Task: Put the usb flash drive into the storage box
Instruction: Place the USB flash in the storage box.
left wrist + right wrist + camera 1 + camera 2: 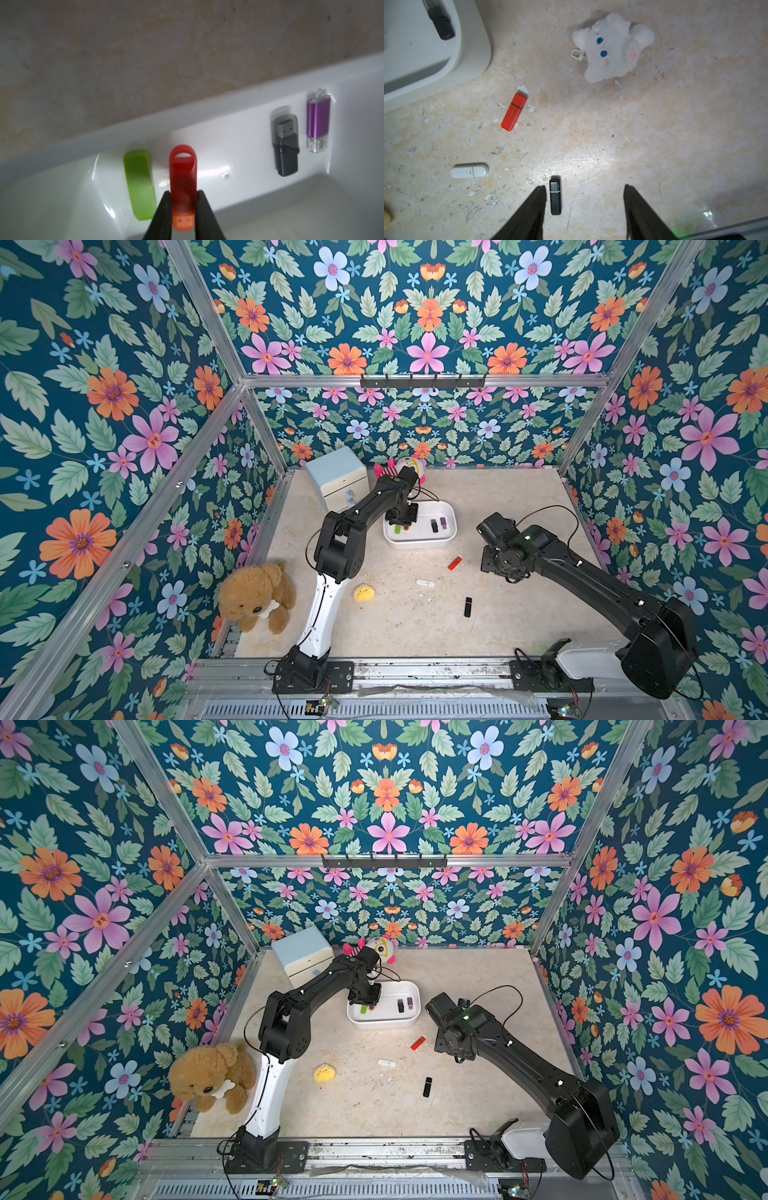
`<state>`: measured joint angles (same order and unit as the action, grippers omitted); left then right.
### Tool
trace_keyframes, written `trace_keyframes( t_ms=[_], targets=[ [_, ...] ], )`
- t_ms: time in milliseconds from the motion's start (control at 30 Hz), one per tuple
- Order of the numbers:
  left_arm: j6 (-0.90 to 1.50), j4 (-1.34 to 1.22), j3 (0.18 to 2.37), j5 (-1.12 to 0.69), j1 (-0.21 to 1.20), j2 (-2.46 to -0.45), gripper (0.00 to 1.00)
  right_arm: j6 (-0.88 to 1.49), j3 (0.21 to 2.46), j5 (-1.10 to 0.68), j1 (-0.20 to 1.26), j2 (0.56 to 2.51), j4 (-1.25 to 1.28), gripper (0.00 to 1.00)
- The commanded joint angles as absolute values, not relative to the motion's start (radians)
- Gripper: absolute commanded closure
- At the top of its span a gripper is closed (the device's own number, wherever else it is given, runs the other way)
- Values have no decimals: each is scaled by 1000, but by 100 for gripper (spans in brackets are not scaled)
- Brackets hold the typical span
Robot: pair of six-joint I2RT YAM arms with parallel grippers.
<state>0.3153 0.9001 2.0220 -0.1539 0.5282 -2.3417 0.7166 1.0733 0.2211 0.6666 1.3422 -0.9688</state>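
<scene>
Pinching red flash drive (182, 182) over storage box (207, 108): left tool (183, 192).

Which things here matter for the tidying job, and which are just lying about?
Job: shallow white plastic storage box; translucent red flash drive, gripped over it; green drive, grey-black drive, purple drive inside; orange-red drive, white drive, black drive on the table.
Lying about: brown teddy bear; yellow plush; pink-and-white plush toy; blue-topped white cabinet; white plush cat.
</scene>
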Motion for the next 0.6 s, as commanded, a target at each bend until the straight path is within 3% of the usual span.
trace_keyframes(
  t_ms=[0, 333, 567],
  targets=[
    [312, 887, 2014, -155, 530, -2347, 100, 755, 1060, 244, 688, 1345, -968, 37],
    [321, 873, 2010, -144, 533, -2370, 100, 789, 1028, 226, 745, 1341, -948, 36],
    [330, 880, 2002, -122, 535, -2379, 79, 810, 1014, 213, 782, 1360, -927, 36]
  ],
)
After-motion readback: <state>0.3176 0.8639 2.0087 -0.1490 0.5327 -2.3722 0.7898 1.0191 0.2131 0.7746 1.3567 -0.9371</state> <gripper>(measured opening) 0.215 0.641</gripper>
